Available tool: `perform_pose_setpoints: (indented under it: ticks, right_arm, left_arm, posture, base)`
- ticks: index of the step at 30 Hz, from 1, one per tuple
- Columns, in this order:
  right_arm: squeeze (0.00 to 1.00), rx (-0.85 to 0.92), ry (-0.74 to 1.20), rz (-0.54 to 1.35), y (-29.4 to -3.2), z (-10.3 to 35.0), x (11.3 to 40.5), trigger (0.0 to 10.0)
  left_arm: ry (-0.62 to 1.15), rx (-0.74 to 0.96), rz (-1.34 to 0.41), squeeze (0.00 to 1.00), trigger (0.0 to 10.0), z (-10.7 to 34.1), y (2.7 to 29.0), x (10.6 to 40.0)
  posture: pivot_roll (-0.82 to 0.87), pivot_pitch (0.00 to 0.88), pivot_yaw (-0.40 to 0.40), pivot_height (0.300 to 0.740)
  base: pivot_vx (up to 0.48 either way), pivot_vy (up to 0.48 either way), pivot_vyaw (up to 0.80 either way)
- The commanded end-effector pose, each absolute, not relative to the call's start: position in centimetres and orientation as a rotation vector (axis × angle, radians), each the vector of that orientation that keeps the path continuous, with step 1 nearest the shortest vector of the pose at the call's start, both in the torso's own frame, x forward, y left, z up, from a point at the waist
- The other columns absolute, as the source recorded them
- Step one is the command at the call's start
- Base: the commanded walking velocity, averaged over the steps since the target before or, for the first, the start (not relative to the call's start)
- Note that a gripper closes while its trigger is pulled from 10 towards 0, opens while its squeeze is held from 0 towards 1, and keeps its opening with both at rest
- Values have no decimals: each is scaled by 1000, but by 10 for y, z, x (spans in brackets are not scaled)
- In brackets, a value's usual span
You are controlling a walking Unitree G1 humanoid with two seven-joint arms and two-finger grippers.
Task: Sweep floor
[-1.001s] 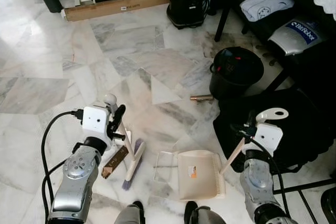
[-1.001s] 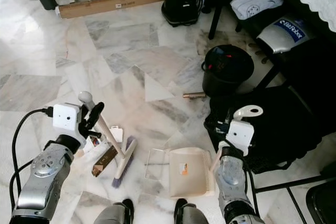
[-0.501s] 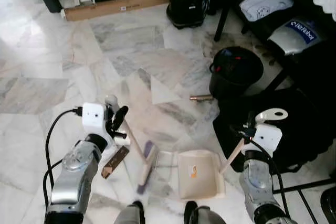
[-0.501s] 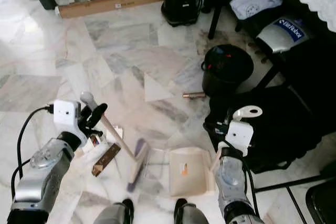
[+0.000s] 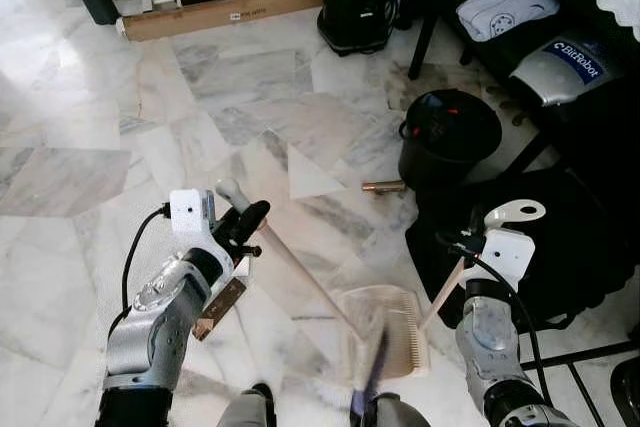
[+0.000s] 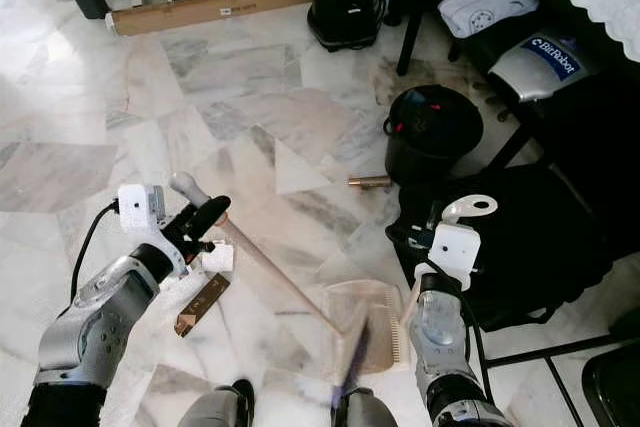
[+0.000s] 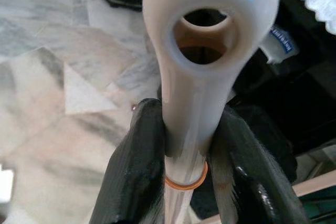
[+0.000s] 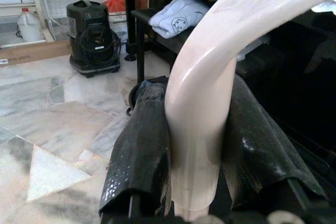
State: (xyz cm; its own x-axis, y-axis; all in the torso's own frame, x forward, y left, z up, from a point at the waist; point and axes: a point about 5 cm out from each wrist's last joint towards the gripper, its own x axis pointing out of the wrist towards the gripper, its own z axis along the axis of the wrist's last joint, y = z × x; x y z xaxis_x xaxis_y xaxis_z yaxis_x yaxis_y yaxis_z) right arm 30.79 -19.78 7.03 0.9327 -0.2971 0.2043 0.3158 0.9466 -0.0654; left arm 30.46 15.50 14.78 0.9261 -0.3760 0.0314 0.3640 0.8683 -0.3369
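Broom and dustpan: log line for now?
left claw shut on broom | brush over dustpan | right claw shut on dustpan handle

Your left tool is clamped on the broom handle, which slants across the marble floor to a blurred broom head, apparently over the dustpan. Your right tool grips the dustpan's handle. A brown wrapper lies near the left arm, a black bin beyond.
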Motion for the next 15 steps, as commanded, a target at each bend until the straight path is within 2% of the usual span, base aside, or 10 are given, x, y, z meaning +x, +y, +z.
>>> perform_pose_setpoints:
  ticks: [1,6,15]
  right_arm:
    - [0,-110,-156,-311,-200,65,306,10000]
    - [0,-56,-183,-354,-208,73,311,10000]
    - [0,1,-232,-397,-220,88,317,10000]
  left_arm:
    - [-16,-347,-338,0,10000,155,164,309]
    - [-170,-163,-254,0,10000,180,169,316]
    - [-300,45,-253,0,10000,187,147,322]
  posture:
    - [288,202,-16,740]
    - [272,162,-30,740]
    - [222,66,-64,740]
  base:
    - [0,0,0]
    - [0,0,0]
    - [0,0,0]
